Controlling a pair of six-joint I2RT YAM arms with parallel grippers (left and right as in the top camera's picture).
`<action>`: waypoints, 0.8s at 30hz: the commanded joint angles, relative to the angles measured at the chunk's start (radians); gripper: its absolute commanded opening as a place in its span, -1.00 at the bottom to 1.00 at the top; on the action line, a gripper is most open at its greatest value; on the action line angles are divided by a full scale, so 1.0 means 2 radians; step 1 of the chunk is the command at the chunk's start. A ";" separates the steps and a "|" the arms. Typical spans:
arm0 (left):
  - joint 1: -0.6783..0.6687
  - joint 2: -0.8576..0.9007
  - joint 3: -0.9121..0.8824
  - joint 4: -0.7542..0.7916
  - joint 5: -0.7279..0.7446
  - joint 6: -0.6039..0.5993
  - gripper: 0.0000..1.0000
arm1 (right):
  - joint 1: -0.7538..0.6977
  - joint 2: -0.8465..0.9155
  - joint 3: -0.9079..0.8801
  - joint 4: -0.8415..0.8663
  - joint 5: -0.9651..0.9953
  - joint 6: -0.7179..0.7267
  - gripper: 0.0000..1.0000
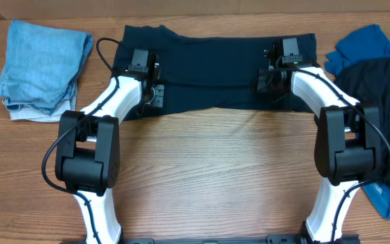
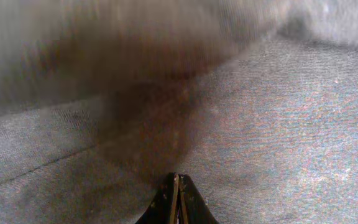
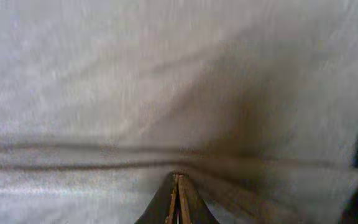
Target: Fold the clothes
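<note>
Far across the counter (image 1: 215, 169), the left hand (image 2: 177, 180) and the right hand (image 3: 178, 180) are each pinching shut on the spread navy shirt (image 1: 212, 68).

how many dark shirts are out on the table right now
2. One navy shirt lies spread flat at top centre. One black shirt is heaped at the right edge, on a bright blue shirt. More may be hidden in that heap.
</note>
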 commanded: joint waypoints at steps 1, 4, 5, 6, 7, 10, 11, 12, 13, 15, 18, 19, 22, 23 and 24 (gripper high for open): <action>0.002 0.013 -0.022 -0.016 -0.009 0.005 -0.91 | 0.002 0.009 0.000 0.026 0.021 0.000 -0.92; 0.002 0.013 -0.022 -0.024 -0.009 0.005 -0.90 | 0.002 0.010 0.000 0.053 0.023 0.000 -0.92; 0.002 0.013 -0.022 -0.025 -0.009 0.005 -0.89 | 0.002 0.012 0.000 0.062 0.024 0.000 -0.92; 0.002 0.013 -0.022 -0.026 -0.009 0.004 -0.90 | 0.002 0.015 0.000 0.078 0.025 0.000 -0.92; 0.002 0.013 -0.022 -0.027 -0.009 0.005 -0.89 | 0.001 0.015 0.000 0.094 0.026 0.000 -0.92; 0.002 0.013 -0.022 -0.033 -0.009 0.004 -0.88 | -0.017 0.008 0.045 0.055 0.035 0.066 -0.92; 0.002 0.013 -0.022 -0.035 -0.009 0.004 -0.85 | -0.025 0.008 0.065 0.023 0.034 0.081 -0.92; 0.002 0.013 -0.022 -0.037 -0.009 0.004 -0.77 | -0.037 0.008 0.093 -0.021 0.035 0.086 -0.92; 0.002 0.013 -0.022 -0.037 -0.008 0.004 -0.71 | -0.043 0.008 0.104 -0.037 0.036 0.086 -0.86; 0.002 0.013 -0.022 -0.037 -0.009 0.004 -0.49 | -0.051 0.008 0.131 -0.079 0.062 0.091 -0.65; 0.002 0.013 -0.022 -0.037 -0.009 0.004 -0.35 | -0.054 0.009 0.143 -0.114 0.093 0.096 -0.51; 0.002 0.013 -0.022 -0.037 -0.008 0.004 -0.32 | -0.054 0.012 0.143 -0.118 0.101 0.106 -0.50; 0.002 0.013 -0.022 -0.037 -0.007 0.004 -0.27 | -0.054 0.024 0.142 -0.118 0.114 0.111 -0.51; 0.002 0.013 -0.022 -0.038 -0.007 0.004 -0.26 | -0.054 0.029 0.142 -0.116 0.118 0.111 -0.51; 0.002 0.013 -0.022 -0.039 -0.007 0.004 -0.26 | -0.054 0.034 0.142 -0.115 0.121 0.111 -0.51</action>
